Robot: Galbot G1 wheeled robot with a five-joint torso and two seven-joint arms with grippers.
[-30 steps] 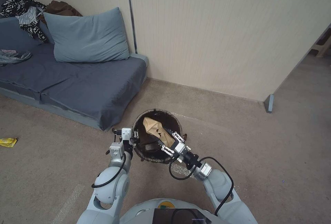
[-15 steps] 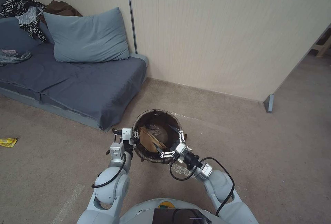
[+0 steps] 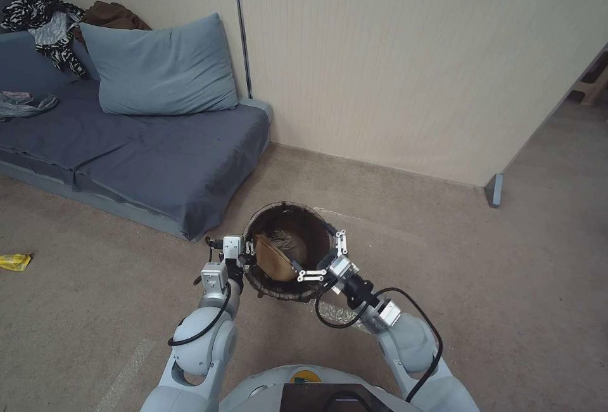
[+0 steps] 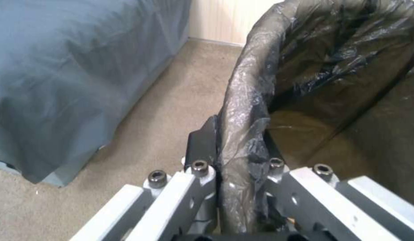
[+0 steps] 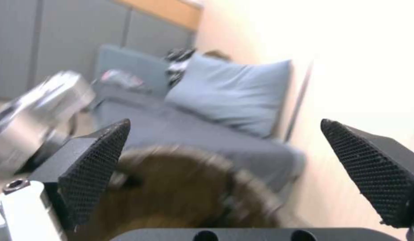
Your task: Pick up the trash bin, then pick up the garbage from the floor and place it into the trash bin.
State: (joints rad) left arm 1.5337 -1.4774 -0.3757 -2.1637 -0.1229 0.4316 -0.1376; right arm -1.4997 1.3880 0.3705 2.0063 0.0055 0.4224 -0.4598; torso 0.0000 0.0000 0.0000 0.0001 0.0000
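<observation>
Head view, right pincer [image 3: 321, 255] withdrawn, paper bag [image 3: 273, 261] dropped

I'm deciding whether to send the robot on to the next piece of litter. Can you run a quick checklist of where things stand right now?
1. Left gripper clamped on the trash bin rim: ok, fingers pinch the liner edge.
2. Right gripper empty and open: ok, fingers spread at the bin's rim.
3. Tan paper bag inside the bin: ok, lying down in the liner.
4. Bin upright: ok, mouth faces up.
5. Litter left on the floor: not ok, a yellow wrapper lies off to the robot's left.
6. Bin lifted off the floor: cannot tell.
</observation>
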